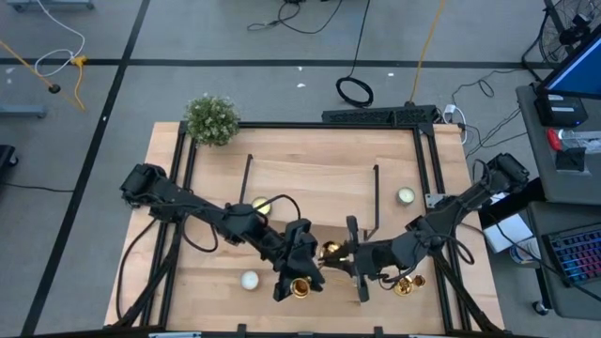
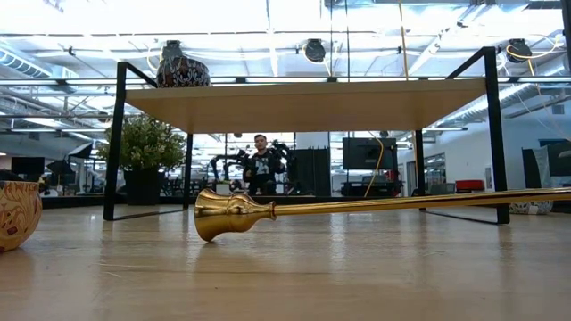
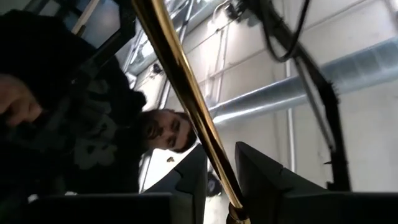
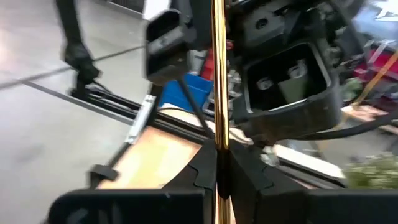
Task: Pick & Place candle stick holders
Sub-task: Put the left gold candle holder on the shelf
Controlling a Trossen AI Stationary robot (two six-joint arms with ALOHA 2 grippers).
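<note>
Pale wooden table (image 1: 310, 188) carrying a wooden shelf on a black wire frame (image 2: 303, 100). Long shiny gold metal candlestick (image 2: 357, 206) lying on the table's near middle, flared base to the low view's left. Right gripper (image 4: 219, 180) clenched on the thin stem of another gold candlestick, high above the table. Left gripper (image 3: 221, 186) alongside the same stem, fingers slightly parted. Small round white tealight (image 1: 249, 279) near the front edge.
</note>
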